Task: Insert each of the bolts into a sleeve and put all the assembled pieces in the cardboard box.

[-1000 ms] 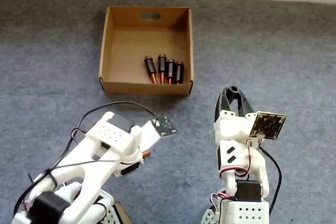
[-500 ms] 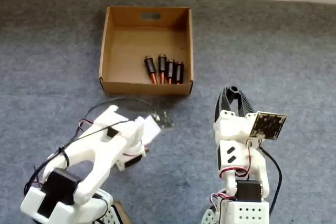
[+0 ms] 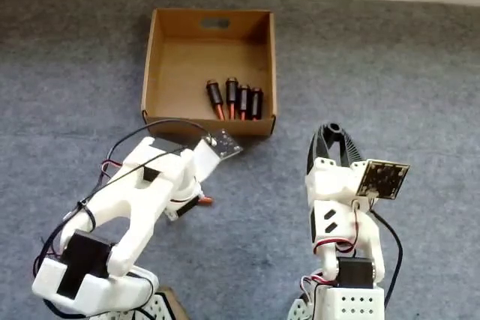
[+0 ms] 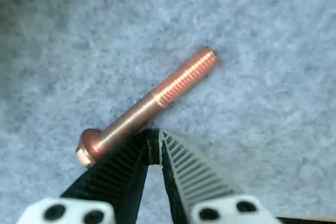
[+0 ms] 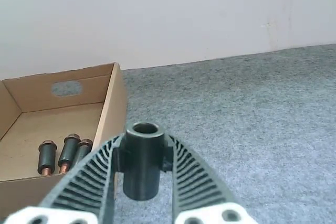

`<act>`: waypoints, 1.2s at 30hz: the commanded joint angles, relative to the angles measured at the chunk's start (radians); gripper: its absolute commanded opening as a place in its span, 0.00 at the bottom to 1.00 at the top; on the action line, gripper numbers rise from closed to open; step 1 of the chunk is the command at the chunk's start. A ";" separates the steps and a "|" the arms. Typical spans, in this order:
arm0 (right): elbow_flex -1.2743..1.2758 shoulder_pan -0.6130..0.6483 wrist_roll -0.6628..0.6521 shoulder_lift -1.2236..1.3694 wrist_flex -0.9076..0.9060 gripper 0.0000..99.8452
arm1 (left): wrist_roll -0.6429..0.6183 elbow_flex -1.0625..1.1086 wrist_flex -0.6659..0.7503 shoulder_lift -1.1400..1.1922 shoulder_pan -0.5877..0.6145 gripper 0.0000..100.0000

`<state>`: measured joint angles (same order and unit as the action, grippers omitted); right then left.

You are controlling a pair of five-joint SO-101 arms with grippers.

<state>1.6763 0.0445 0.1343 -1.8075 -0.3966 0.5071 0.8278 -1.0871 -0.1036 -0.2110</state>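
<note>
A copper bolt (image 4: 157,98) lies against the tips of my left gripper (image 4: 155,145), which is shut beside it on the grey carpet. In the high view its tip (image 3: 204,200) sticks out from under the left arm, below the cardboard box (image 3: 150,73). My right gripper (image 5: 143,153) is shut on a black sleeve (image 5: 142,171) held upright with its hole facing up. In the high view this gripper (image 3: 330,144) stands right of the box's near corner. Several assembled pieces (image 3: 234,99) lie side by side in the box's near right part.
The box (image 5: 113,103) is open-topped with a hand slot in its far wall. Grey carpet (image 3: 390,73) covers the table around both arms. A pale wall runs along the far edge.
The left arm has swung forward toward the box, pushing the bolt along the carpet. The right arm and its sleeve have kept still.
</note>
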 commanded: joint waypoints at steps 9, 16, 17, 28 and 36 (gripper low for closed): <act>0.110 -0.005 0.005 -0.013 -0.007 0.01 | -0.155 -0.125 0.068 -0.031 0.016 0.02; 0.110 -0.005 0.005 -0.013 -0.007 0.01 | -0.244 -0.194 0.068 -0.001 0.016 0.02; 0.110 -0.005 0.005 -0.013 -0.007 0.01 | -0.258 -0.200 0.068 0.004 0.016 0.02; 0.110 -0.005 0.005 -0.013 -0.007 0.01 | -0.631 -0.200 0.061 0.008 0.012 0.15; 0.110 -0.005 0.005 -0.013 -0.007 0.01 | -0.865 -0.255 -0.097 0.007 0.013 0.17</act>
<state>1.6763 0.0445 0.1343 -1.8075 -0.3966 -0.3000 0.6222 -1.1254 -0.0913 -0.2125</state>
